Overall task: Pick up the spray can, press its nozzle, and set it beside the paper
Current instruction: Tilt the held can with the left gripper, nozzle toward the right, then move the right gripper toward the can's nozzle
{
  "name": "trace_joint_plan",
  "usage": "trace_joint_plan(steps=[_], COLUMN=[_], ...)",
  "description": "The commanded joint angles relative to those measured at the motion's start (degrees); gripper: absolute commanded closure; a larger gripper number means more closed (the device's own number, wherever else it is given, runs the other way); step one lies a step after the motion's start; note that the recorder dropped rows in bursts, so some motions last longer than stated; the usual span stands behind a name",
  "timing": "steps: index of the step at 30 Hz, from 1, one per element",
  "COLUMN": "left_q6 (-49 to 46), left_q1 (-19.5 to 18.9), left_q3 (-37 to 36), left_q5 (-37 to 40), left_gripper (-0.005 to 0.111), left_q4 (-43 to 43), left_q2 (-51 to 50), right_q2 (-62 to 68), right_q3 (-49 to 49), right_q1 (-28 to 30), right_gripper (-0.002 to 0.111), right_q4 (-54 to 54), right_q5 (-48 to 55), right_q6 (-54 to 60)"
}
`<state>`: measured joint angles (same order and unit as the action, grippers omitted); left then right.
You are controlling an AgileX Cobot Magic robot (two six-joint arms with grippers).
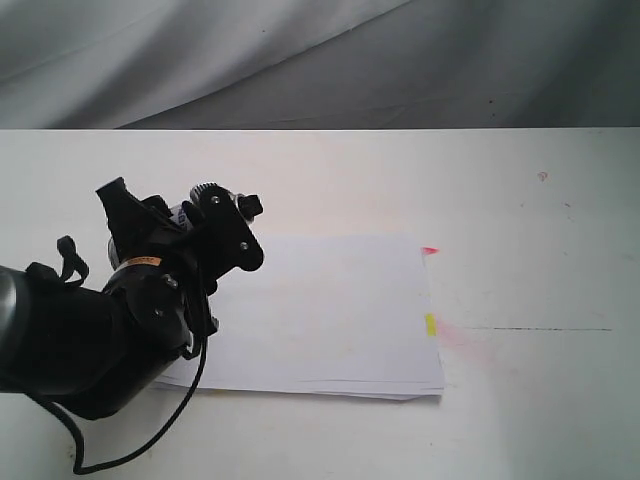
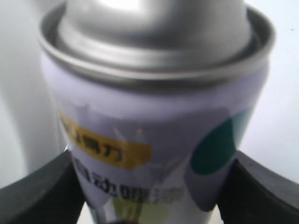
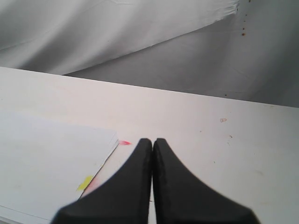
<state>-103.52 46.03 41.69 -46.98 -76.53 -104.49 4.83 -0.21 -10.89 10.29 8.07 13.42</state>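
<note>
Gripping the spray can [image 2: 154,116] around its lower label, my left gripper [image 2: 152,191] had both black pads [image 2: 42,191] pressed against the can's sides, at the left edge of the paper [image 1: 330,310] on the white table [image 1: 520,200]. My right gripper [image 3: 153,151] hung well away from the paper, jaws meeting with nothing between them.

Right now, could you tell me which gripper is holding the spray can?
The left gripper: its fingers clamp the spray can, while the right gripper has its fingers shut on nothing.
</note>
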Motion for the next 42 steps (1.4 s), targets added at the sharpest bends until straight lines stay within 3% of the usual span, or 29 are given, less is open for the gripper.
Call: trace_joint_plan(steps=[1, 8, 15, 24, 31, 38, 42], left_q6=[-0.73, -3.94, -7.04, -7.82, -7.93, -7.92, -7.92], left_q1=[0.21, 0.21, 0.21, 0.21, 0.21, 0.21, 0.21], left_q3=[0.69, 0.69, 0.69, 0.69, 0.69, 0.69, 0.69], left_q5=[-0.57, -0.69, -0.69, -0.77, -0.77, -0.77, -0.77], left_gripper=[0.107, 0.107, 0.107, 0.107, 0.107, 0.107, 0.107], left_q4=[1.87, 2.1, 0.46, -1.13, -0.94, -1.18, -1.33], left_q2=[0.21, 0.21, 0.21, 0.21, 0.21, 0.21, 0.21], right_q2=[0.08, 0.08, 0.08, 0.08, 8.98, 34.08, 49.43], right_q3=[0.21, 0.21, 0.21, -1.73, -18.79, -43.31, -57.2], right_q1=[0.07, 0.07, 0.07, 0.07, 0.07, 0.07, 0.07], right_gripper=[0.108, 0.108, 0.108, 0.108, 0.108, 0.108, 0.108], right_q4=[-0.73, 5.17, 24.87, 24.75, 21.34, 22.62, 31.22], right_q5=[-0.56, -5.63, -10.51, -5.52, 6.49, 22.52, 33.96], right_q6=[-0.17, -0.86, -5.1, -4.34, -0.61, 9.19, 21.48])
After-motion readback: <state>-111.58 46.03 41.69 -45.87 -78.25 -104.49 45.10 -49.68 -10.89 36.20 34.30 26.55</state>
